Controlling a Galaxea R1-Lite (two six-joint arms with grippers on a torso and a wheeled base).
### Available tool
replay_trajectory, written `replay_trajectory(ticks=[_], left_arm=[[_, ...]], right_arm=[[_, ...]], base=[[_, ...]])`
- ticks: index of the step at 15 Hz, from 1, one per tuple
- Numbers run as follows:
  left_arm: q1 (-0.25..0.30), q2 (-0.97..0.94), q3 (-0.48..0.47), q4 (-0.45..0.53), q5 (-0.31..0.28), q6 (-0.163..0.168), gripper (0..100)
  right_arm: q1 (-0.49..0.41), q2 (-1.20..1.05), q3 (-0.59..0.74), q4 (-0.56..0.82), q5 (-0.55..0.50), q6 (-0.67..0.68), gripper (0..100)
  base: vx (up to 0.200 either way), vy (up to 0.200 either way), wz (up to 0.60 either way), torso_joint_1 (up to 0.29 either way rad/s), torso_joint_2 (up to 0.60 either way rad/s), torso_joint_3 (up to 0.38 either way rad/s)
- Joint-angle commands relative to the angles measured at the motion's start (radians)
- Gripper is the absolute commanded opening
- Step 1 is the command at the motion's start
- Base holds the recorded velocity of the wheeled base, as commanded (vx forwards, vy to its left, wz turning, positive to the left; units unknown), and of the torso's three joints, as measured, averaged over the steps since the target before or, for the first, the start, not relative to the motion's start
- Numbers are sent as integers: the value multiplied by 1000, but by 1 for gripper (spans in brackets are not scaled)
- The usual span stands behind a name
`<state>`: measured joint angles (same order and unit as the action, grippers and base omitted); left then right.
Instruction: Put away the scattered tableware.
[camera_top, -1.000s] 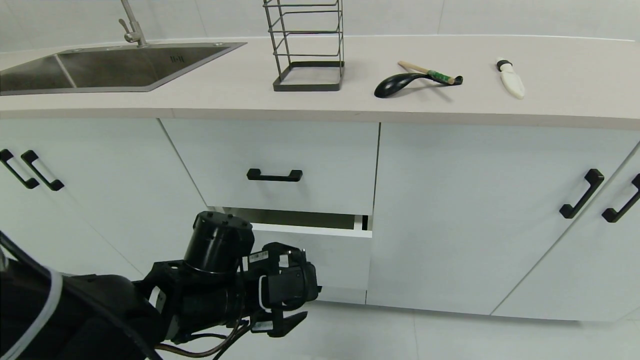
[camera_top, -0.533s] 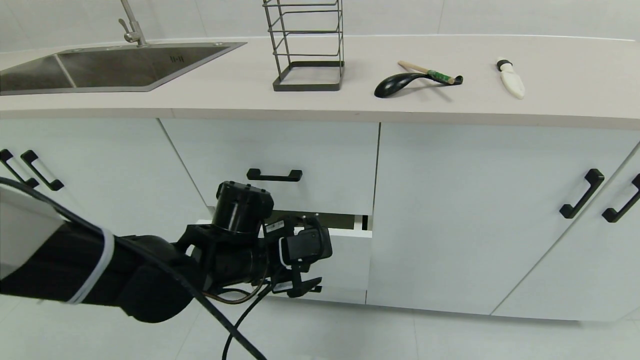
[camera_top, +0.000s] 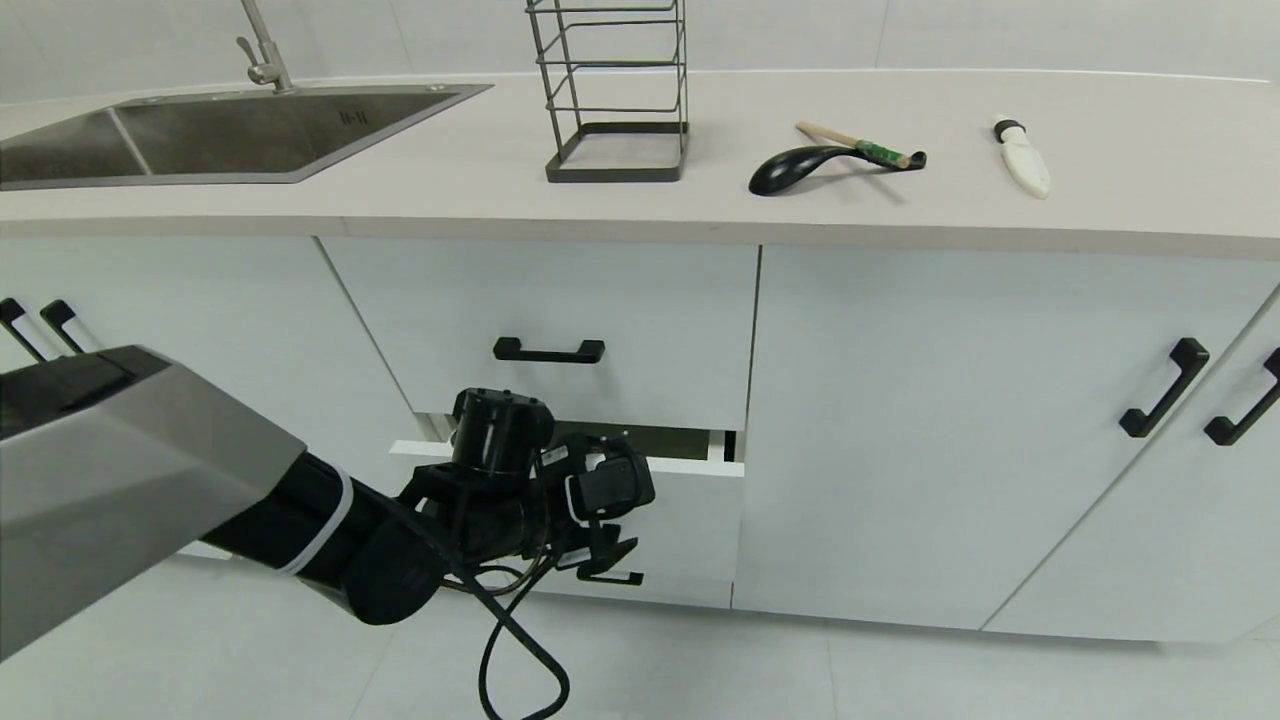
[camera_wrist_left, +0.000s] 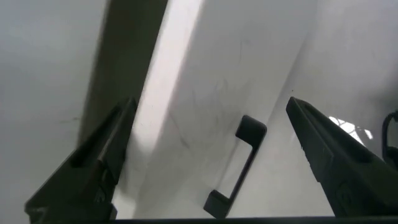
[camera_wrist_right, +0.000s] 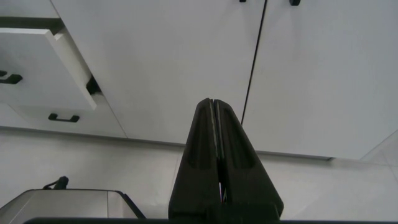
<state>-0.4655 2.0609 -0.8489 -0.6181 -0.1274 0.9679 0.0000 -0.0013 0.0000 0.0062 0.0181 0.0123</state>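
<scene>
On the counter lie a black spoon (camera_top: 790, 168), a wooden stick with a green band (camera_top: 852, 143) resting across its handle, and a white knife (camera_top: 1022, 162) further right. The lower drawer (camera_top: 690, 520) under the counter stands slightly pulled out, a dark gap showing above its front. My left gripper (camera_top: 605, 552) is open right in front of that drawer, just above its black handle (camera_top: 618, 578). In the left wrist view the handle (camera_wrist_left: 239, 165) lies between the spread fingers (camera_wrist_left: 106, 168) of the left gripper (camera_wrist_left: 211, 106), without contact. My right gripper (camera_wrist_right: 213, 104) is shut and empty, facing the white cabinet doors.
A black wire rack (camera_top: 615, 95) stands at mid-counter, with a steel sink (camera_top: 230, 130) and tap to its left. The upper drawer's handle (camera_top: 548, 350) is above my left arm. Closed cabinet doors with black handles (camera_top: 1163, 388) flank the drawers. A cable hangs below my left arm.
My left arm has moved forward and slightly downward, from over the floor to the lower drawer's front. The gripper now sits at the handle. The tableware has not moved.
</scene>
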Motion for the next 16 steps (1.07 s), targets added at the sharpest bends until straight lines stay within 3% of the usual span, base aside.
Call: replay_trajectory(ticks=[1,2,6,8,11,16], left_arm=[[1,-2,48,14,-1,-1,100],[-18,-82,162,-3,0,-5,100],[-19,-281,337,-25,2,-8,100],[-18,-412,488,-22,3,-11,100],[-19,-424,508,-26,8,-28,100],[-19,-410,504,-28,8,-28,100]], right_arm=[[0,1,0,0,0,0,0],[0,1,0,0,0,0,0],[0,1,0,0,0,0,0],[0,1,0,0,0,0,0],[0,1,0,0,0,0,0],[0,1,0,0,0,0,0]], base=[[0,0,0,0,0,0],[0,0,0,0,0,0],[0,0,0,0,0,0],[0,0,0,0,0,0],[0,0,0,0,0,0],[0,0,0,0,0,0]])
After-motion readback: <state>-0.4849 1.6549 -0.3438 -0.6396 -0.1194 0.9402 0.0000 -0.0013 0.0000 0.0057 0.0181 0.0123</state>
